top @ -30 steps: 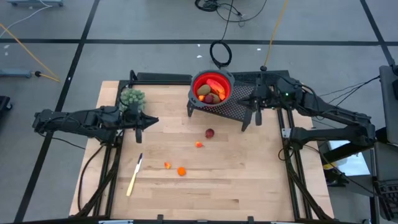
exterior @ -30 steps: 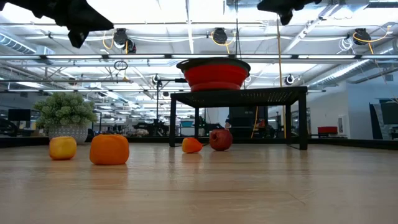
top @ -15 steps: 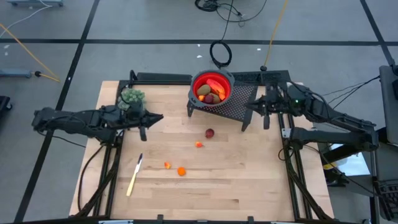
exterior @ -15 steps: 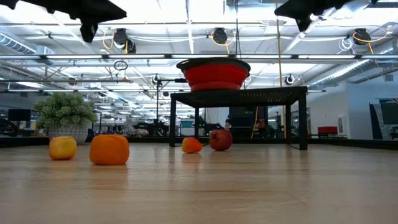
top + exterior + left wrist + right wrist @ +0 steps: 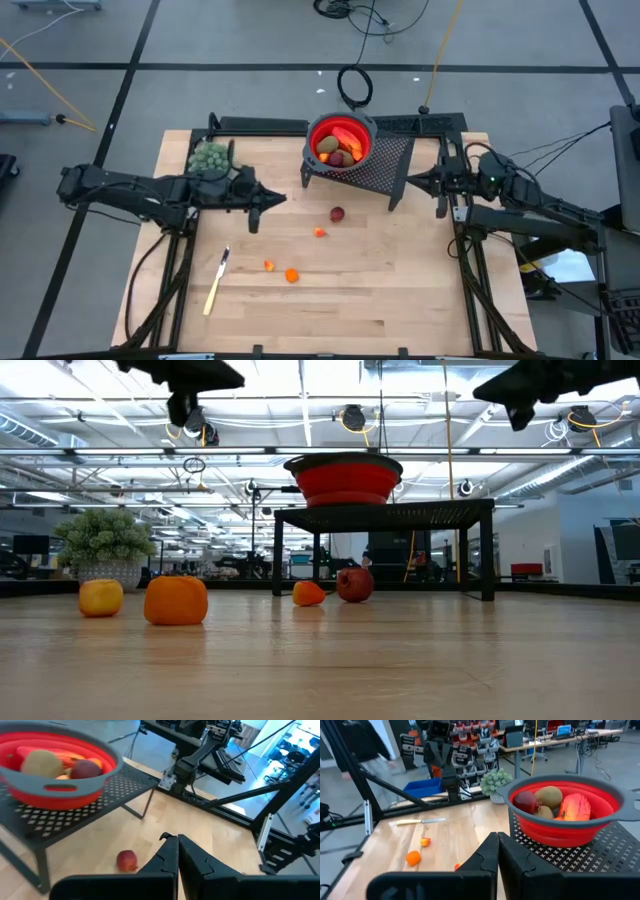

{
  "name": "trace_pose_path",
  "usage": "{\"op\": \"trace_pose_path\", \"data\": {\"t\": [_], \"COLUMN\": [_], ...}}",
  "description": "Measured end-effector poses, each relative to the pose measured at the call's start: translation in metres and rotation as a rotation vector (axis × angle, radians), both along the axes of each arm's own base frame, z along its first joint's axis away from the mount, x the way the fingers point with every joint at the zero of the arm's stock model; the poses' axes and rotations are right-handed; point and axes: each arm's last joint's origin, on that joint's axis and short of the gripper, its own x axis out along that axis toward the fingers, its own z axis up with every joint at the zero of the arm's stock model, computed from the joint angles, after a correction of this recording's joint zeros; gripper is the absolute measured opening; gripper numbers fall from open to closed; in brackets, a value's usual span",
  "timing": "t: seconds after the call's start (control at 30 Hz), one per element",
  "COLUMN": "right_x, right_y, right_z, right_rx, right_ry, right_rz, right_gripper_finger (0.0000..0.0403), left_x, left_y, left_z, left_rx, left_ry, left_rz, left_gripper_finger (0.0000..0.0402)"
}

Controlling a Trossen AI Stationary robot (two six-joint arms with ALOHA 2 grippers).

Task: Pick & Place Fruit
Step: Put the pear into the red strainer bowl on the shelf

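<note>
The left pincer (image 5: 254, 212) hung over the bench (image 5: 380, 300), fingers pressed together and holding nothing, out past the green clump (image 5: 211, 158) toward the middle. In its wrist view the closed fingertips (image 5: 176, 840) pointed near a dark red ball (image 5: 127, 860) lying on the wood. That ball (image 5: 338, 214) sat in open bench just in front of the black mesh stand (image 5: 385, 160), with a tiny orange bit (image 5: 320, 232) close beside it. Two more orange bits (image 5: 291, 274) lay nearer the front, well apart from the stand and with bare wood all round them. The yellow-handled knife (image 5: 216, 283) lay off toward the left front, clear of the fruit.

Up on the stand, at the bench's far edge, the red bowl (image 5: 341, 140) held the rest: the elongated red-orange piece (image 5: 575, 806), two brownish-green ovals (image 5: 548, 796) and a second dark red ball (image 5: 525, 801), all inside its rim.

The right pincer (image 5: 441, 199) hovered by the bench's right edge, just beside the stand's right end, fingers shut and empty too. The strip along the bench's front edge lay bare.
</note>
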Motion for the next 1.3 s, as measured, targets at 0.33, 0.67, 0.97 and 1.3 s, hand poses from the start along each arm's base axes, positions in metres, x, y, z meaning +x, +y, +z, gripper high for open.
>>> {"op": "trace_pose_path", "data": {"t": [0.33,0.67,0.97,1.3], "right_x": [-0.02,-0.029,-0.034,-0.03], "right_y": [0.007,0.011,0.012,0.011], "right_z": [-0.023,-0.044,-0.056,-0.077], "right_rx": [-0.025,-0.037,-0.044,-0.029], "right_ry": [-0.056,-0.087,-0.111,-0.092], "right_rz": [0.002,0.003,0.003,0.001], "right_gripper_finger": [0.0,0.0,0.0,0.0], "left_x": [0.034,0.064,0.074,0.065], "left_y": [-0.016,-0.04,-0.058,-0.071], "left_z": [0.013,0.01,0.011,0.003], "left_rx": [-0.071,-0.215,-0.365,-0.518], "left_ry": [0.151,0.341,0.513,0.636], "left_rz": [-0.025,-0.006,0.042,0.103], "left_gripper_finger": [0.0001,0.0001,0.0002,0.0001]}}
